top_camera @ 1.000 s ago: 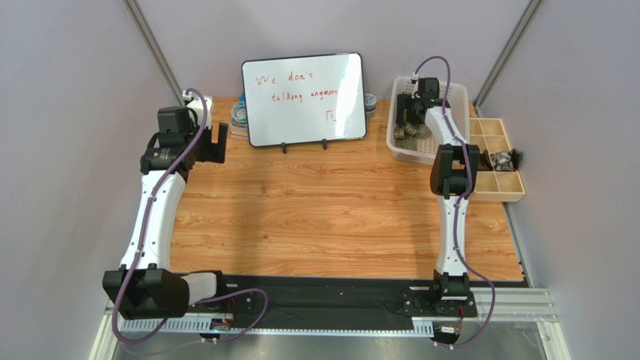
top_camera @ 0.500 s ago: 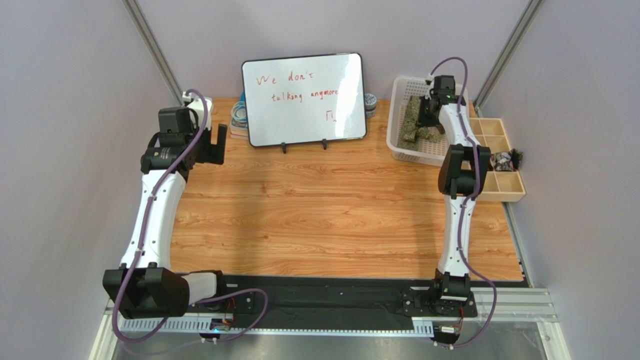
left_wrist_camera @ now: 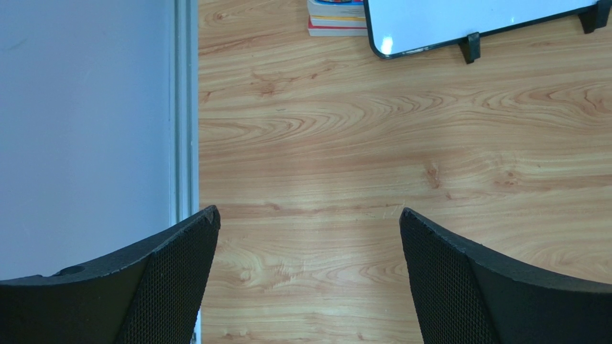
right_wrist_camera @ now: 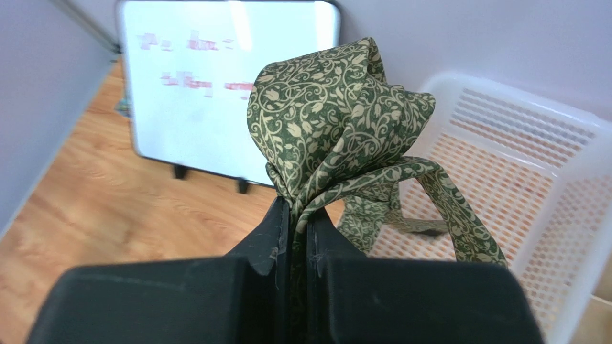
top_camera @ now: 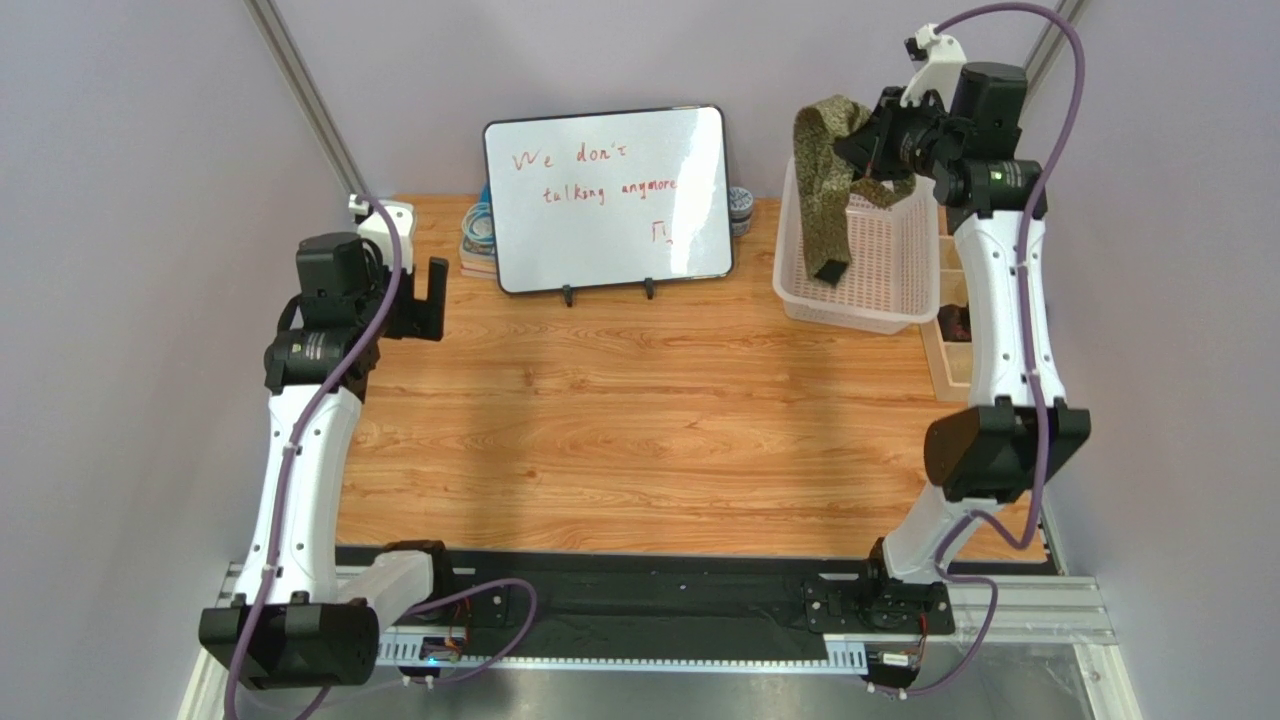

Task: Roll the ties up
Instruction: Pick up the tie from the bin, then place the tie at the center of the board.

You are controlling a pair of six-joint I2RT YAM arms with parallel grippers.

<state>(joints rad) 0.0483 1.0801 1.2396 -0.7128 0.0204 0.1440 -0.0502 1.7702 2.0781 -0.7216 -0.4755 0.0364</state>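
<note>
So, tie is bunched and pinched tight in the right gripper, held high with its tail dangling into the basket at 1 o'clock on the table. Left gripper hangs wide apart and empty at 10 o'clock. Looks like the fetch step: next move should carry it to centre and lay it flat for rolling, tail clear of the rim.
</note>
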